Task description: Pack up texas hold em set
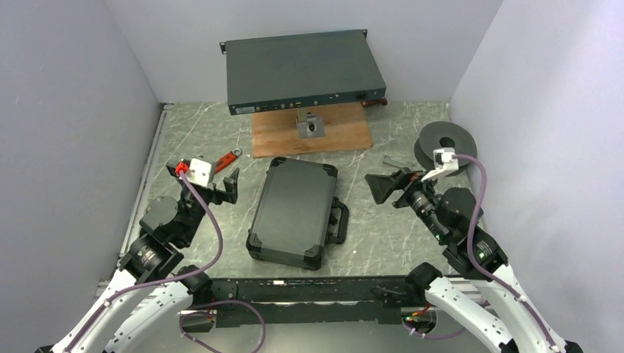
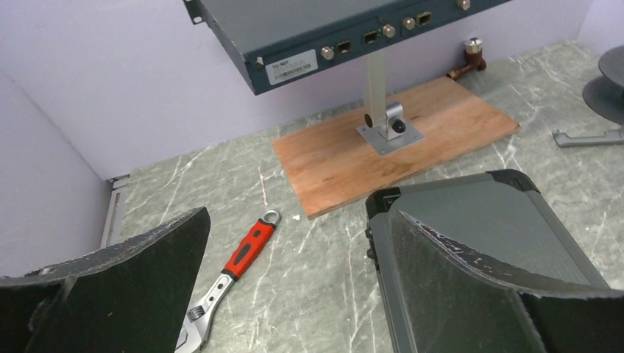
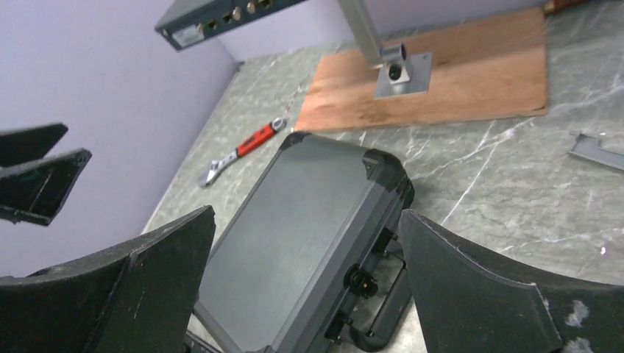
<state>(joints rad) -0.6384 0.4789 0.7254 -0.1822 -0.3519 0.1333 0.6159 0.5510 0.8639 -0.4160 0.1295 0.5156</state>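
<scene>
Case (image 1: 294,209) shut, lying flat on desk (image 1: 383,235), ctr, btwn the two arms. Handle (image 1: 341,220) on its R side. L jaws spread wide, nothing in them, off the case's L edge, not touching. R jaws also spread, empty, on the handle side, aimed at case but apart from it. Red-grip wrench (image 1: 229,159) on desk near L jaws. Wood board (image 1: 338,136) behind case, rack unit (image 1: 303,70) raised over it.
</scene>
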